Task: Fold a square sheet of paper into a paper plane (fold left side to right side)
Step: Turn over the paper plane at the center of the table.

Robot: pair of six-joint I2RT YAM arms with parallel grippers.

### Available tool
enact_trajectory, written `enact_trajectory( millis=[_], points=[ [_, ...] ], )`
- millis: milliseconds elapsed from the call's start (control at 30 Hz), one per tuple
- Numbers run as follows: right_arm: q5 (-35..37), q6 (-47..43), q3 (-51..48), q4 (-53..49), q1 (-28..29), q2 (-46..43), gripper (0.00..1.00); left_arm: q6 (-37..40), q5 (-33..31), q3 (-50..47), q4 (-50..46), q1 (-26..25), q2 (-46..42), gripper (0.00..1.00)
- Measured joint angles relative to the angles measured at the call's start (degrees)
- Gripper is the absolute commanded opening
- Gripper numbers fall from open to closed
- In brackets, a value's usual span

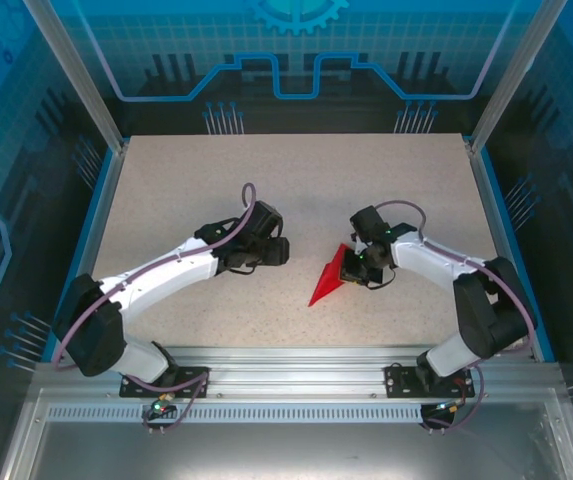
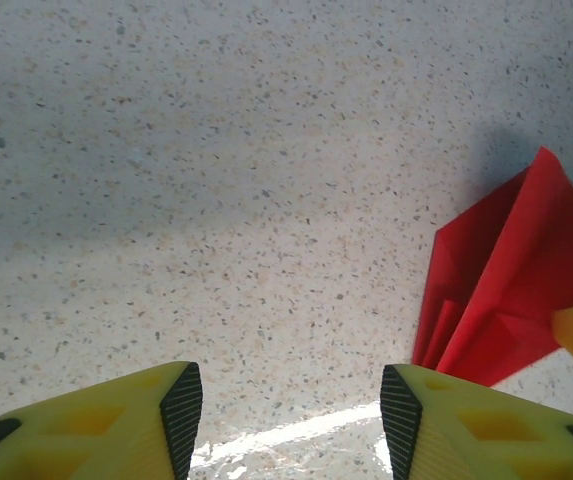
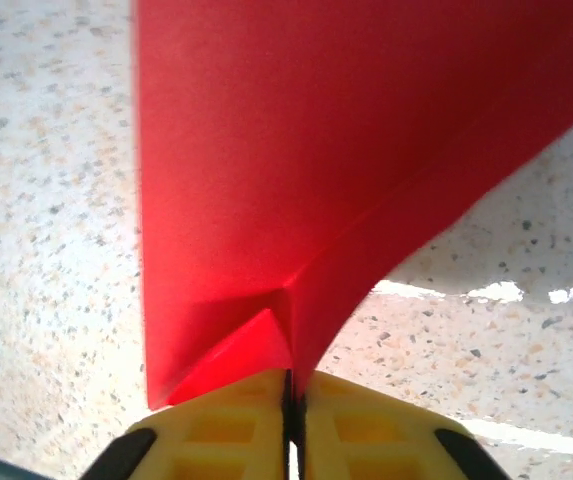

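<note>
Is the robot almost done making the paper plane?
Mostly folded: the red paper is already a creased, pointed dart shape. In hand: the right gripper is shut on its wide end. The left gripper hangs open beside it, touching nothing. Left: probably final creases; I can't tell how many.

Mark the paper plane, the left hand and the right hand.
paper plane point(image 1: 328, 282): top view, middle of its red body.
left hand point(image 2: 291, 405): left wrist view, midway between its open fingertips.
right hand point(image 3: 293, 385): right wrist view, midway between fingertips pinching the paper plane.
</note>
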Motion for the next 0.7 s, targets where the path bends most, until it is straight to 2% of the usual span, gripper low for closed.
enact_trajectory(
  millis=[167,333,500,633,700],
  points=[
    [-3.2,-3.6,-0.4,1.0,-0.2,-4.7,0.0,-0.5,-4.3,0.0,-0.3,0.0,-2.2,0.59],
    [-10.8,-10.8,3.4,1.5,0.0,-6.1,0.0,-1.6,-9.6,0.0,-0.3,0.0,-5.4,0.66],
    [-16.8,-19.3,10.6,0.8,1.2,-0.3,0.0,-1.8,-12.6,0.0,-0.3,0.0,-7.2,0.68],
    [-18.0,-23.8,11.8,-0.8,1.0,5.9,0.0,-2.0,-13.5,-0.1,-0.5,0.0,-7.2,0.68],
    [-18.4,-24.9,11.8,-1.4,0.0,8.4,0.08,-2.0,-13.6,0.0,-0.6,0.0,-7.2,0.69]
  ],
)
